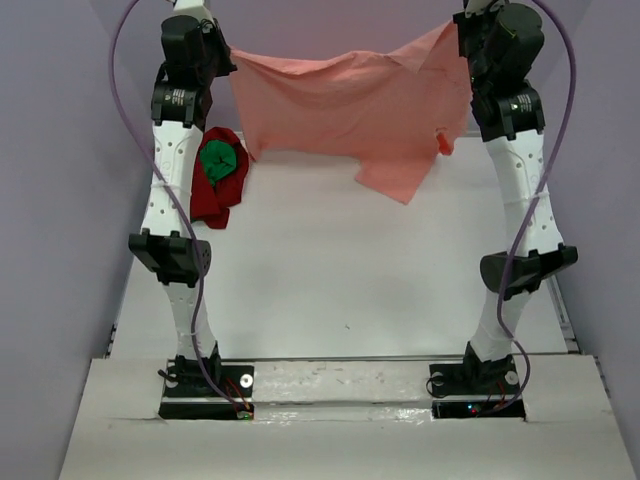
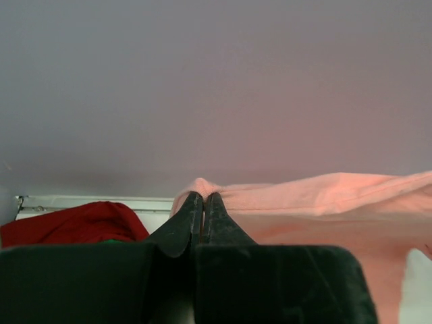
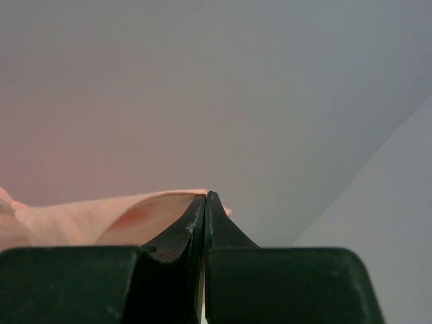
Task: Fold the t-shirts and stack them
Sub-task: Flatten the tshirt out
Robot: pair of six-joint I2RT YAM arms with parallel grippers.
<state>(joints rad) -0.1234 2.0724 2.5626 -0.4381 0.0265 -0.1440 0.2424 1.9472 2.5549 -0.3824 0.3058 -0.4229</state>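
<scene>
A large salmon-pink t-shirt (image 1: 345, 105) hangs in the air, stretched between both arms high over the table's far end. My left gripper (image 2: 204, 196) is shut on the shirt's left top edge (image 2: 324, 192). Its right top corner (image 3: 101, 216) sits pinched in my right gripper (image 3: 206, 196), which is also shut. The shirt's lower hem droops toward the table at the right. A dark red t-shirt (image 1: 212, 195) lies crumpled at the table's far left, with a bright green t-shirt (image 1: 220, 160) bunched on top of it. The red one (image 2: 74, 223) also shows in the left wrist view.
The white table (image 1: 340, 280) runs from the arm bases to a grey back wall (image 2: 216, 81). Grey side walls close in on both sides. Purple cables (image 1: 125, 100) loop beside each arm.
</scene>
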